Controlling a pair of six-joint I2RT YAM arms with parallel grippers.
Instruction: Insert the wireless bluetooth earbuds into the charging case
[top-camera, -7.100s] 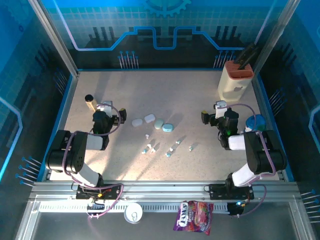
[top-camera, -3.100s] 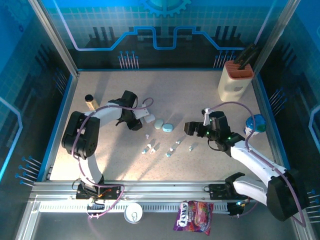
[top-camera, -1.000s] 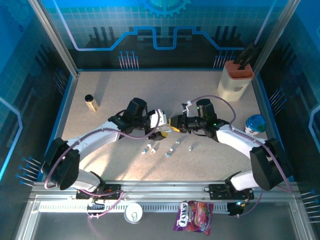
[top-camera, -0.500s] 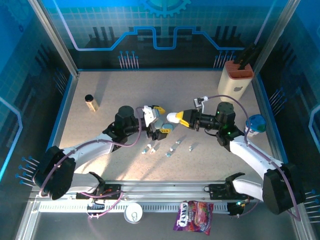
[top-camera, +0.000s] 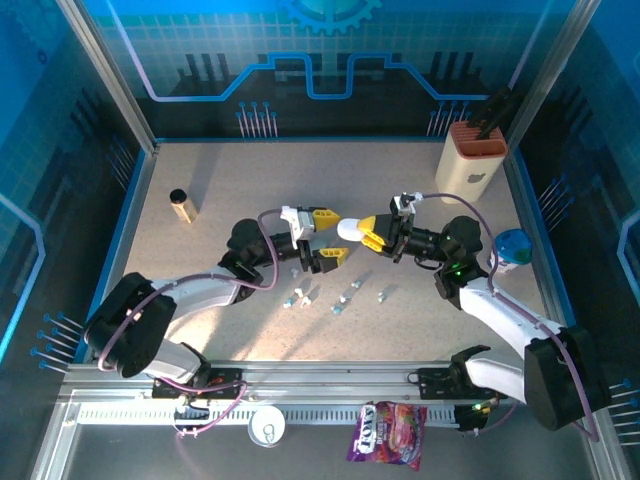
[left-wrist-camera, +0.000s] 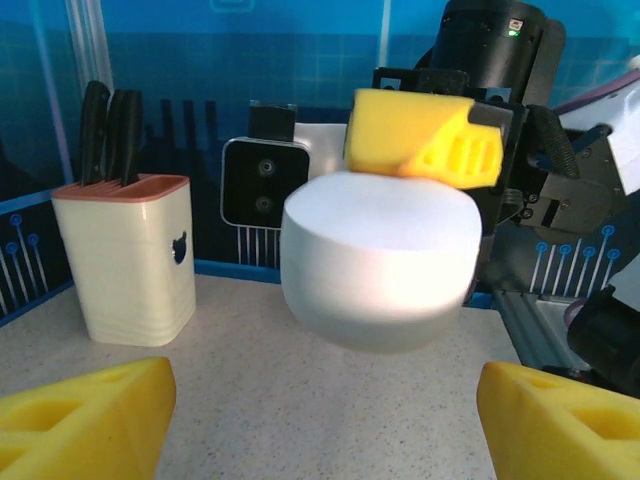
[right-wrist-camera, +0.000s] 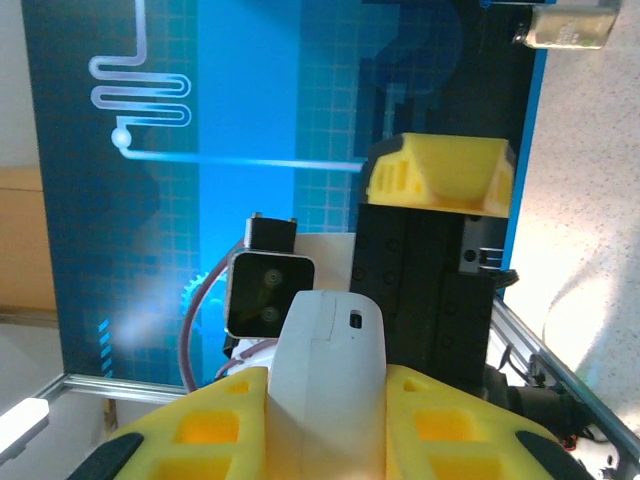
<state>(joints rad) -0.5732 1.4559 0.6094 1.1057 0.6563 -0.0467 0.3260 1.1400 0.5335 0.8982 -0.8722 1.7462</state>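
White charging case (top-camera: 347, 229) pinched in the right gripper (top-camera: 364, 231)
The left gripper (top-camera: 328, 235) gapes wide just beside it; earbuds (top-camera: 340, 297) lie scattered on the table (top-camera: 220, 190) below.

The white case (left-wrist-camera: 375, 260) at centre looks like smooth, matt plastic. The yellow pads (left-wrist-camera: 420, 140) on the jaws are matt plastic with ribbed hollows. The tabletop (top-camera: 200, 260) is speckled, matt and grainy. The snack bag (top-camera: 388, 432) at bottom is glossy foil.

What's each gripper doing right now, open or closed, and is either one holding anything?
Left gripper: open, jaws wide apart, holding nothing.
Right gripper: closed on the white charging case.
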